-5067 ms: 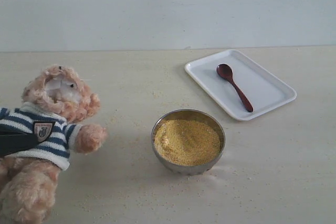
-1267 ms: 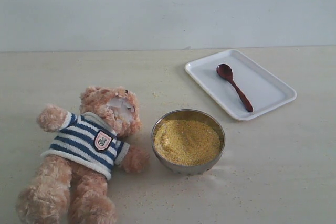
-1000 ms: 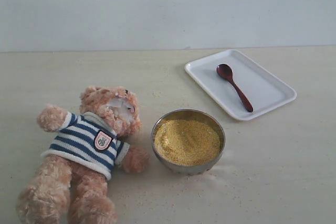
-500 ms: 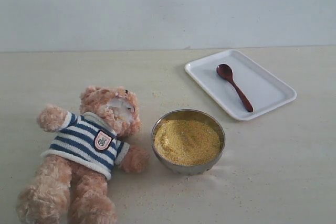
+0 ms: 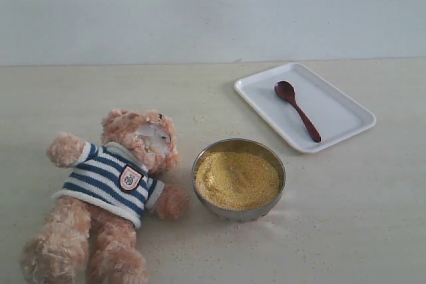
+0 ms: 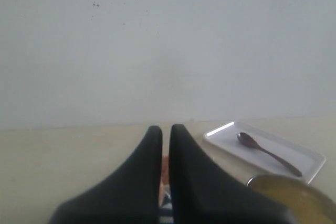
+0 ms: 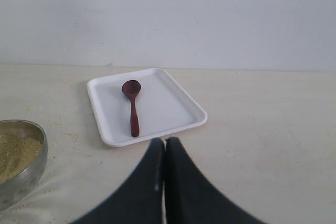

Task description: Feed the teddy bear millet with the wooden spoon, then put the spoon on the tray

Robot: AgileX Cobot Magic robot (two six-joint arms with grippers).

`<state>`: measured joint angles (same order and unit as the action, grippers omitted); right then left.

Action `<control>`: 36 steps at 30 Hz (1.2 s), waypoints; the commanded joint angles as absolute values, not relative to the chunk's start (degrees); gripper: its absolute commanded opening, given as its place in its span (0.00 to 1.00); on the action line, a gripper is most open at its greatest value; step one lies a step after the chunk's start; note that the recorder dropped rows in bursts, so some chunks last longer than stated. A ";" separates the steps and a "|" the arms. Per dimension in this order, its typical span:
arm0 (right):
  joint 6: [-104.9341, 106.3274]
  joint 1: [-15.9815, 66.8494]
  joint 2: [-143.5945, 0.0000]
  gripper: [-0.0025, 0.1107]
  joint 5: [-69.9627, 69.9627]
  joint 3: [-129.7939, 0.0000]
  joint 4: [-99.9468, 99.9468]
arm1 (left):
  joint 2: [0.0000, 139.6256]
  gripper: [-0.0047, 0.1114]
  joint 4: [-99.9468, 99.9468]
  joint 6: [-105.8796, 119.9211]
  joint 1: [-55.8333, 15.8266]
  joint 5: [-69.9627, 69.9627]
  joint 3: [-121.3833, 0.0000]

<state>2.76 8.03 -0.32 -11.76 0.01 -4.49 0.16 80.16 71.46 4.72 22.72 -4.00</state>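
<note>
The teddy bear [image 5: 116, 184] lies on its back at the left of the table in its striped sweater. Just right of it stands the steel bowl [image 5: 238, 179], full of yellow millet [image 5: 236, 179]. The wooden spoon [image 5: 297, 111] lies in the white tray [image 5: 346, 128] at the back right; both also show in the right wrist view as spoon [image 7: 132, 106] and tray [image 7: 181, 114]. Neither arm shows in the exterior view. My left gripper [image 6: 166, 128] is shut and empty, with a sliver of the bear behind it. My right gripper [image 7: 165, 141] is shut and empty, short of the tray's near edge.
Scattered millet grains dot the pale table around the bowl and the bear. A plain light wall [image 5: 213, 11] runs behind the table.
Several seconds ago the bear was at the far left edge with a dark gripper across its chest; since then it was set down nearer the bowl. Nothing on the table has moved over the last second.
</note>
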 commanded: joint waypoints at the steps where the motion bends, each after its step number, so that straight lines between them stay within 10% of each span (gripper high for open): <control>1: 2.70 7.83 0.00 0.02 -11.88 0.00 -4.45 | 0.00 0.08 76.67 71.56 4.43 22.45 -2.58; 36: 2.60 7.83 0.00 0.02 -11.88 0.00 -4.45 | 0.00 0.08 12.59 4.07 4.43 10.89 0.00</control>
